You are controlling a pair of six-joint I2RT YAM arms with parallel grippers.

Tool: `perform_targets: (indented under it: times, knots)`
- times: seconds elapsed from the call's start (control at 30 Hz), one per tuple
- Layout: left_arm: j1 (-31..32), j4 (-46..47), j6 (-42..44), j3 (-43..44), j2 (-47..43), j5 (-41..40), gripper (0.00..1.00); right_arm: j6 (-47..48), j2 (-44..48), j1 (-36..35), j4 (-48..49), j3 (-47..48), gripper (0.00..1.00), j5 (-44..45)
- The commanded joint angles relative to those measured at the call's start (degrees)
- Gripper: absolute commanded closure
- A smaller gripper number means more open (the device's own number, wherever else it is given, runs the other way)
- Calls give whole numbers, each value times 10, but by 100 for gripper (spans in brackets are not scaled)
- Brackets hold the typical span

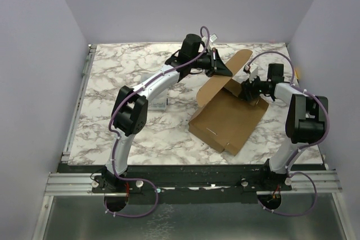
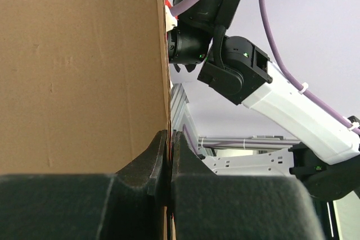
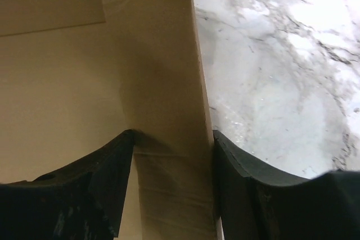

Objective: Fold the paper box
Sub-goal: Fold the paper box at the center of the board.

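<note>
The paper box [image 1: 228,121] is a brown cardboard sheet lying on the marble table [image 1: 129,77] right of centre, with one long panel [image 1: 236,63] raised at its far edge. My left gripper [image 1: 225,71] is shut on the edge of that raised panel. In the left wrist view the cardboard [image 2: 79,66] stands edge-on between the closed jaws of the left gripper [image 2: 170,139]. My right gripper [image 1: 246,90] is at the box's far right corner. In the right wrist view a narrow folded flap [image 3: 163,82] fills the gap between the jaws of the right gripper [image 3: 173,139], which are still closing on it.
The right arm [image 2: 281,99] shows close behind the raised panel in the left wrist view. Bare marble [image 3: 270,71] lies right of the flap. Grey walls enclose the table on three sides, and a metal rail [image 1: 84,71] runs along its left edge.
</note>
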State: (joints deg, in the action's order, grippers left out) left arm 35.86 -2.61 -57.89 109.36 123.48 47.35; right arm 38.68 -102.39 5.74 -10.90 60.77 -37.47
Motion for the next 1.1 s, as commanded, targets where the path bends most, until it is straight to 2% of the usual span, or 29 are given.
perform_targets:
  times: [0.0, 0.17, 0.33, 0.6, 0.8, 0.97, 1.07]
  knots:
    - [5, 17, -7, 8, 9, 19, 100, 7, -27, 8, -62, 21, 44, -69]
    - [7, 43, -23, -9, 4, 21, 100, -20, -40, 12, -67, 35, 50, -91]
    - [12, 143, -94, -43, -3, 32, 100, -62, -38, 12, -39, 28, 51, -78]
    - [24, 209, -144, -65, 2, 35, 100, -93, -20, 10, 10, 10, 67, -61]
    - [24, 302, -204, -118, -16, 28, 100, -80, 2, 9, 39, -22, 88, -68]
    - [8, 323, -202, -186, -51, 14, 100, -51, 21, 9, 24, -31, 89, -69]
    - [-8, 323, -185, -228, -79, 6, 98, -44, 19, 10, 4, -21, 83, -72]
